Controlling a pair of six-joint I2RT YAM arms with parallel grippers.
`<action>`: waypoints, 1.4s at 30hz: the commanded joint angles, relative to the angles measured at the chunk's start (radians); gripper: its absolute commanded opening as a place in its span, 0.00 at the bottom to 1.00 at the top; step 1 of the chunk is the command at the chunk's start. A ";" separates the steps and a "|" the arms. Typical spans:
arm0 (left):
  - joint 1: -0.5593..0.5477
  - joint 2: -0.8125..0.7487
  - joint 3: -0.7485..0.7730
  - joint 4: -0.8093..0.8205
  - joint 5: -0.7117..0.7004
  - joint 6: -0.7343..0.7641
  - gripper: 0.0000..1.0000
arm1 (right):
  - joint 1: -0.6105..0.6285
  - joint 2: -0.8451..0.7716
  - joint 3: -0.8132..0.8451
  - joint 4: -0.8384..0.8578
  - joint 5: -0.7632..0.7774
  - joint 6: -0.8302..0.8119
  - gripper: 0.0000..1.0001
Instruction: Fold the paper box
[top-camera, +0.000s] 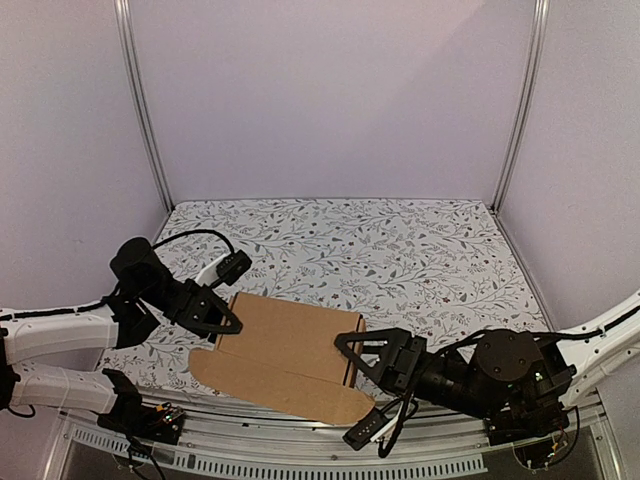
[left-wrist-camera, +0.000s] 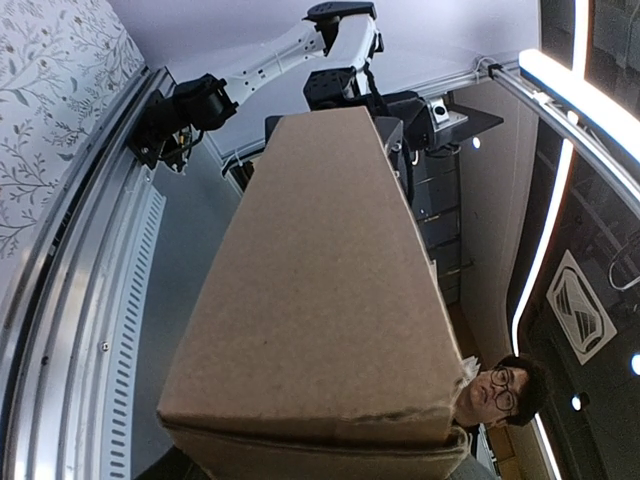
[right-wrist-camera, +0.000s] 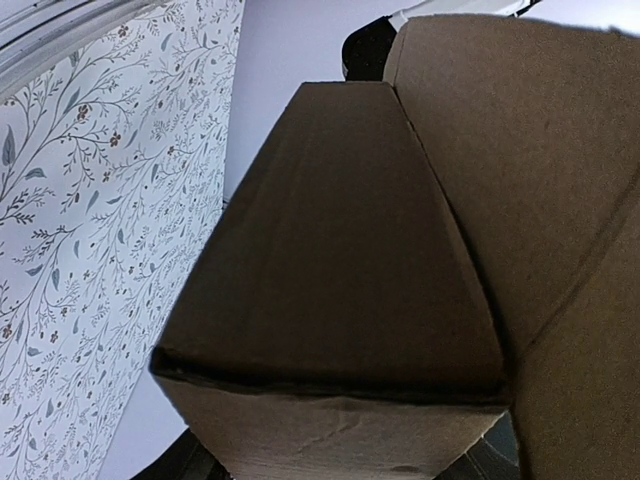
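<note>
The paper box (top-camera: 290, 345) is plain brown cardboard, partly folded into a long narrow shape, held up above the table's front edge. A loose flap (top-camera: 300, 395) spreads flat toward the near rail. My left gripper (top-camera: 222, 318) clasps the box's left end and my right gripper (top-camera: 352, 358) clasps its right end. In the left wrist view the box (left-wrist-camera: 320, 300) fills the middle of the frame and hides the fingers. In the right wrist view the box (right-wrist-camera: 340, 260) runs away from the camera, with a raised panel (right-wrist-camera: 540, 180) beside it and dark fingers (right-wrist-camera: 195, 460) at the bottom corners.
The floral tablecloth (top-camera: 400, 250) stretches behind the box to the white back and side walls. Metal frame posts (top-camera: 145, 110) stand at the back corners. A metal rail (top-camera: 300, 450) runs along the near edge between the arm bases.
</note>
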 joint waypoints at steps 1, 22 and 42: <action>-0.016 -0.007 0.009 -0.032 0.014 0.035 0.00 | 0.017 -0.011 0.006 0.017 0.017 0.003 0.58; -0.012 -0.085 0.121 -0.598 -0.060 0.442 0.98 | 0.025 -0.006 -0.014 0.038 0.076 0.099 0.42; 0.040 -0.262 0.299 -1.198 -0.770 0.763 1.00 | 0.012 -0.124 -0.044 -0.243 0.136 0.765 0.40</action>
